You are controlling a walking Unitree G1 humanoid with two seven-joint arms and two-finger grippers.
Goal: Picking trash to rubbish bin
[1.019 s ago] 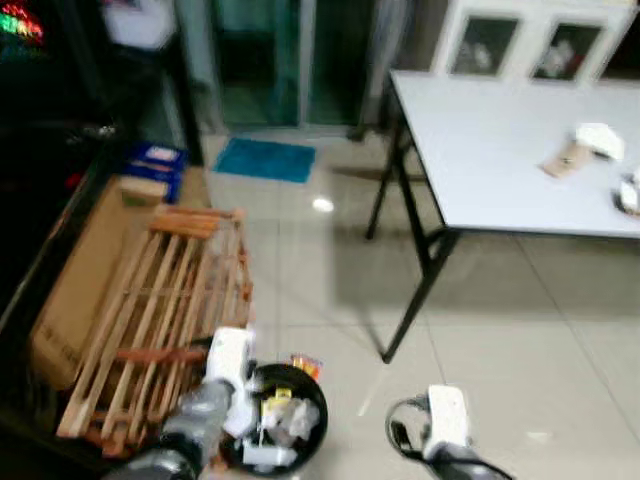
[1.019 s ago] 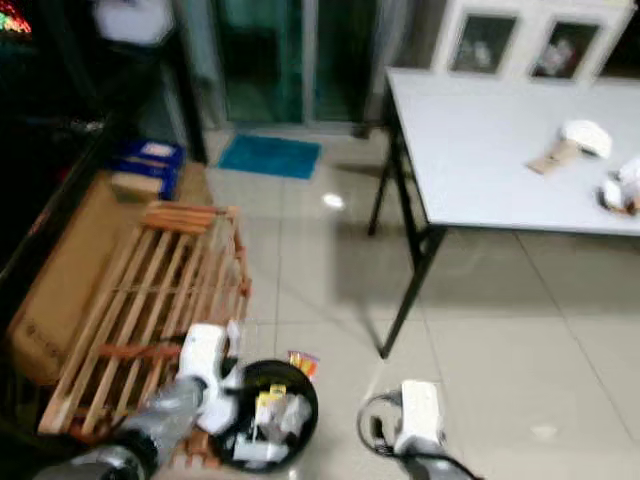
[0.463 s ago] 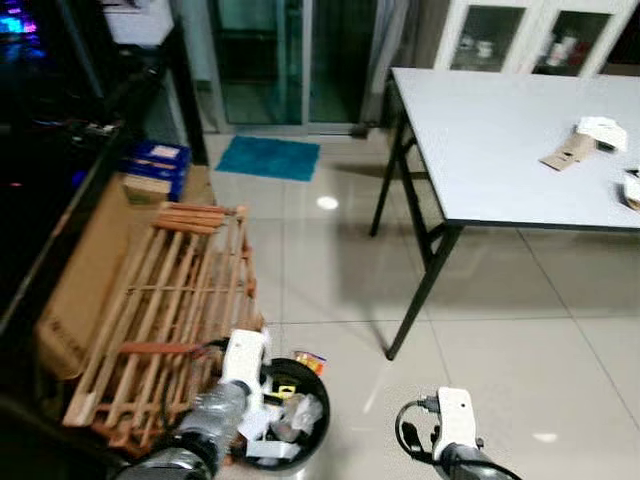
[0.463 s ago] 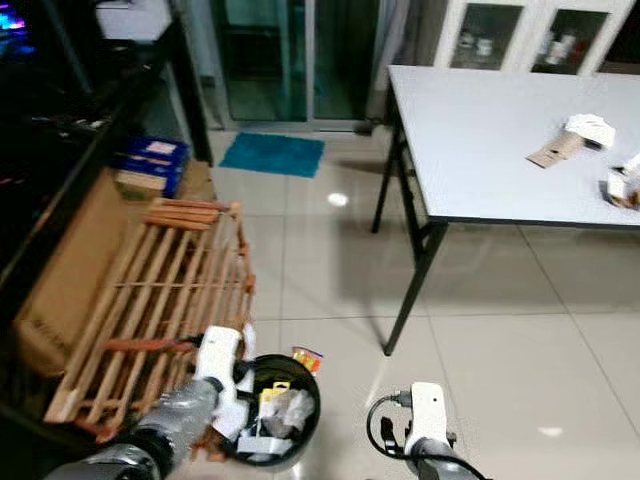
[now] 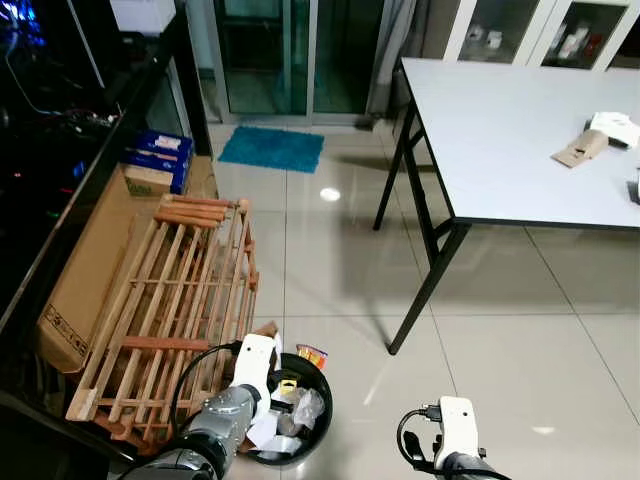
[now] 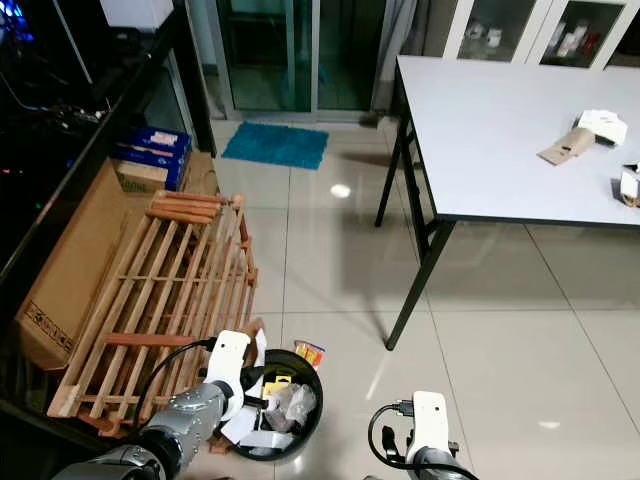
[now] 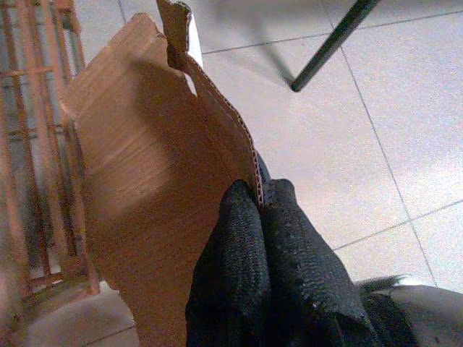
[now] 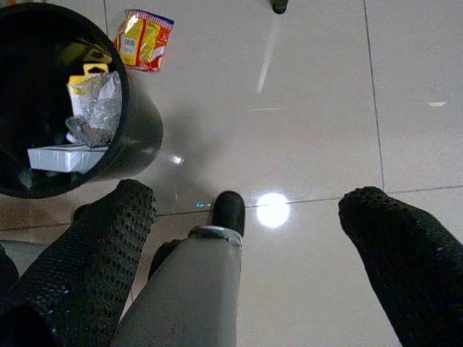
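At the lower left of the head view, the left gripper (image 7: 260,217) pinches a cardboard piece (image 7: 152,188) tightly, just over the black rubbish bin (image 5: 318,425). At bottom centre the right gripper (image 8: 246,238) hangs with fingers spread wide, empty. A snack wrapper (image 8: 145,49) lies beside the bin; more trash (image 5: 585,148) sits on the white table (image 5: 500,130) at upper right.

A round black rubbish bin (image 5: 318,425) stands upright on the pale tiled floor, touching the corner of the wooden slatted rack at its 9 o'clock. Inside lie crumpled clear plastic (image 8: 96,108), a yellow packet (image 8: 81,83) and a flat white box (image 8: 61,157). A red-and-yellow snack wrapper (image 8: 144,49) lies flat on the tiles just beside the rim, at the bin's 1 o'clock. A brown corrugated cardboard piece (image 7: 155,188), torn at one edge, is pinched upright over the bin's 9 o'clock side.
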